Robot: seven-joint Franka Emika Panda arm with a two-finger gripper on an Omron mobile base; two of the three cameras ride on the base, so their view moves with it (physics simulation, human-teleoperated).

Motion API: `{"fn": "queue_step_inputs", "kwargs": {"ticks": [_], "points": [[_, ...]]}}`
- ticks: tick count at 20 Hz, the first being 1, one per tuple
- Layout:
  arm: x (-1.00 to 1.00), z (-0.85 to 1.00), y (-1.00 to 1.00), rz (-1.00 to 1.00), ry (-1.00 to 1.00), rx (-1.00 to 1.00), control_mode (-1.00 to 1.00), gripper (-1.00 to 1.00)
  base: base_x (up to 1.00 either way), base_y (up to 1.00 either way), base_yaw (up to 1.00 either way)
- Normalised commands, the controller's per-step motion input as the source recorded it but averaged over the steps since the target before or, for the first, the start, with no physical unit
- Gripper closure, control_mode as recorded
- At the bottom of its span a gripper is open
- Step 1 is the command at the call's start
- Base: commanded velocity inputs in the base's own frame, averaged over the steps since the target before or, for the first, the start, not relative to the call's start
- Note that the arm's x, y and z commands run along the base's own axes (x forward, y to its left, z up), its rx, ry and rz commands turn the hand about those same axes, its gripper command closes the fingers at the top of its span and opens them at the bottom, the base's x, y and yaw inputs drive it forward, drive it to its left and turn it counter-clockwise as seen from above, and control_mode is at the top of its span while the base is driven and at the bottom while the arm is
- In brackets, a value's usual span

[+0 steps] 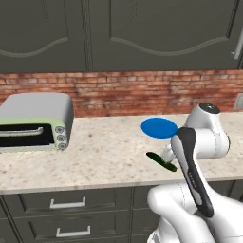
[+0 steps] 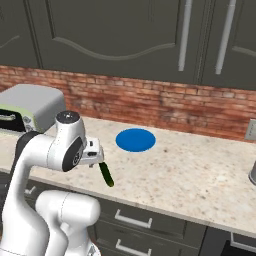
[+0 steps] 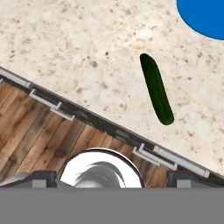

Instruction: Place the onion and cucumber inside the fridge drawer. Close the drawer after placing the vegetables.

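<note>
Looking down through the hand view, I am seeing the cucumber (image 3: 156, 89) lying flat on the speckled stone counter (image 3: 78, 48), its long axis running from about 11 o'clock to 5 o'clock in that picture. The blue disc (image 3: 202, 17) is sitting at 1 o'clock from it, apart from it, cut off by the picture's corner. At 7 o'clock the counter edge is giving way to dark drawer fronts with pale handles and a wooden floor beneath.

In the left base view the cucumber (image 1: 161, 161) is resting near the front of the counter, at 6 o'clock from the blue disc (image 1: 159, 128), with the arm's wrist just beside it at 3 o'clock. The toaster oven (image 1: 35, 122) is standing well apart at 9 o'clock. I am reading no lettering or brand on it, nor on anything else here.

In the right base view the gripper (image 2: 98, 156) is hanging above the counter by the cucumber's (image 2: 106, 174) far end. I cannot tell how the fingers are standing: the tips are barely showing in the hand view and the wrist is masking them elsewhere. Nothing appears to be clamped, since the cucumber is lying on the stone.
</note>
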Motion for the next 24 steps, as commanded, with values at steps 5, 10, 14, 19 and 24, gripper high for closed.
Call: {"fn": "queue_step_inputs", "kwargs": {"ticks": [5,10,14,19,24], "points": [[0.38,-0.46,-0.41,0.00,0.00,-0.05,-1.00,-1.00,0.00,0.00,0.00],[0.53,-0.49,-0.17,0.02,0.00,-0.02,-1.00,-1.00,0.00,0.00,0.00],[0.58,-0.42,0.00,0.06,0.01,-0.01,-1.00,-1.00,0.00,0.00,0.00],[0.57,-0.30,0.00,0.04,0.07,-0.02,-1.00,-1.00,0.00,0.00,0.00],[0.40,-0.44,0.01,0.01,0.14,-0.09,-1.00,-1.00,0.00,0.00,0.00]]}}
